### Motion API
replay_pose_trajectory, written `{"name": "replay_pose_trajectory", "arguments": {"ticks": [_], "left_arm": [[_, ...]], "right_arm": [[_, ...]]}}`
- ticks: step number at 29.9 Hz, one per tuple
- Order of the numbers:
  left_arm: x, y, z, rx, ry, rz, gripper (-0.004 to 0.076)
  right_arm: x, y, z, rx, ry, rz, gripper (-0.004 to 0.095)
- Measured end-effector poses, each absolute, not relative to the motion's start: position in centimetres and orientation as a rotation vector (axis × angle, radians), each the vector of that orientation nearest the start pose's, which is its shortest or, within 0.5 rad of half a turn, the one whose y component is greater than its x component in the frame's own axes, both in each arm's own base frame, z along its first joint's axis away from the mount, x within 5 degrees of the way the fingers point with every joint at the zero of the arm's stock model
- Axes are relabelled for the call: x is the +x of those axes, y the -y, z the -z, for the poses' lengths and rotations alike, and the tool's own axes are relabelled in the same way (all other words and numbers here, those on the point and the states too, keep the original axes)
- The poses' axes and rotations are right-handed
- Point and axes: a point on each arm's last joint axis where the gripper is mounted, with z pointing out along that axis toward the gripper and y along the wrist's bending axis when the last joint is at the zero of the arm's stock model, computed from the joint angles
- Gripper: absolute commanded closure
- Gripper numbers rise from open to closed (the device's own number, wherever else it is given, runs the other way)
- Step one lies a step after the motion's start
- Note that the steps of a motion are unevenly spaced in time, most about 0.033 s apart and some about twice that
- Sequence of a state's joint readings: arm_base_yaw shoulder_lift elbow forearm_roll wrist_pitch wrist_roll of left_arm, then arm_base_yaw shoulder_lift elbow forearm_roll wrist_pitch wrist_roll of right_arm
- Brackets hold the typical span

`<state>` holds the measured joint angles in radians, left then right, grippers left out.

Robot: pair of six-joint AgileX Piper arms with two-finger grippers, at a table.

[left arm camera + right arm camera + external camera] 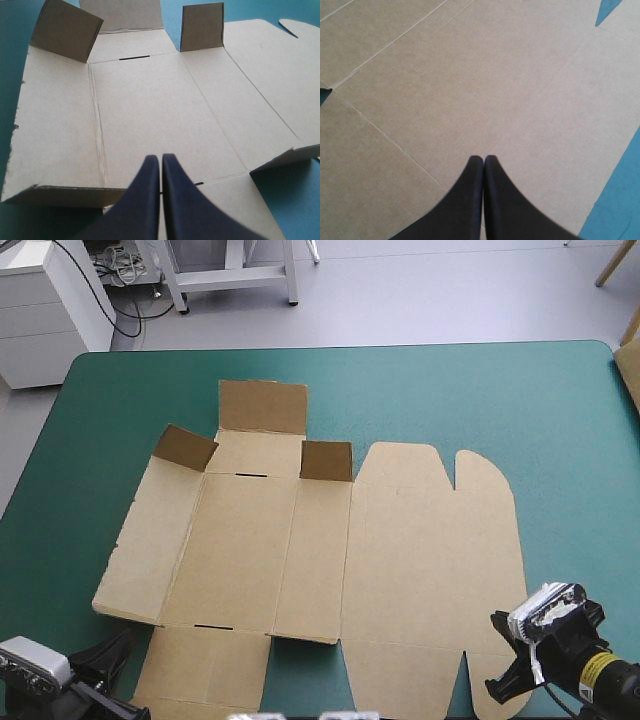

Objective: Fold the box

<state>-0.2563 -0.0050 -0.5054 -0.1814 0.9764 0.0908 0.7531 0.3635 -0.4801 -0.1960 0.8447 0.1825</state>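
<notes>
You have one box (pixel 300 540), a brown sheet lying mostly flat across the middle of the teal-green tabletop (pixel 530 400), with nothing on it. Two flaps stand up near its far side: a flap (pixel 186 448) toward the left and a second flap (pixel 326 461) nearer the middle. Your two arms sit low at the near edge. The left end effector (pixel 161 159) points across the centre panel, its fingers pressed together and gripping nothing. The right end effector (pixel 483 159) is over the wide right panel, likewise closed and empty.
</notes>
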Motion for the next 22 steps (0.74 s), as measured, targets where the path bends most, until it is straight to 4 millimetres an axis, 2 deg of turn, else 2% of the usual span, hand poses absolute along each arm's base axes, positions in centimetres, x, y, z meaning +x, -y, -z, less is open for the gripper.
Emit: {"name": "replay_pose_trajectory", "arguments": {"ticks": [3, 6, 8, 11, 13, 15, 22], "left_arm": [[-0.72, 1.22, -28.68, 0.337, -1.922, 0.323, 0.072], [-0.72, 1.22, -28.68, 0.343, -1.92, 0.319, 0.0638], [-0.74, 1.27, -28.68, 0.358, -1.917, 0.318, 0.0528], [-0.79, 1.4, -28.71, 0.372, -1.912, 0.33, 0.0312], [-0.8, 1.42, -28.71, 0.372, -1.912, 0.333, 0.0218], [-0.8, 1.42, -28.71, 0.372, -1.912, 0.333, 0.0199], [-1.01, 1.93, -28.83, 0.372, -1.907, 0.42, 0.0209]], "right_arm": [[5.15, -3.1, -27.99, -0.666, -2.065, -0.317, 0.0924], [4.85, -2.84, -28.1, -0.654, -2.036, -0.333, 0.0924], [4.72, -2.74, -28.09, -0.65, -2.029, -0.338, 0.0924], [4.7, -2.72, -28.06, -0.65, -2.028, -0.339, 0.0924], [4.7, -2.72, -28.04, -0.65, -2.028, -0.339, 0.0924], [4.7, -2.72, -28.04, -0.65, -2.028, -0.339, 0.0924], [4.7, -2.72, -28.03, -0.65, -2.029, -0.338, 0.0924]]}}
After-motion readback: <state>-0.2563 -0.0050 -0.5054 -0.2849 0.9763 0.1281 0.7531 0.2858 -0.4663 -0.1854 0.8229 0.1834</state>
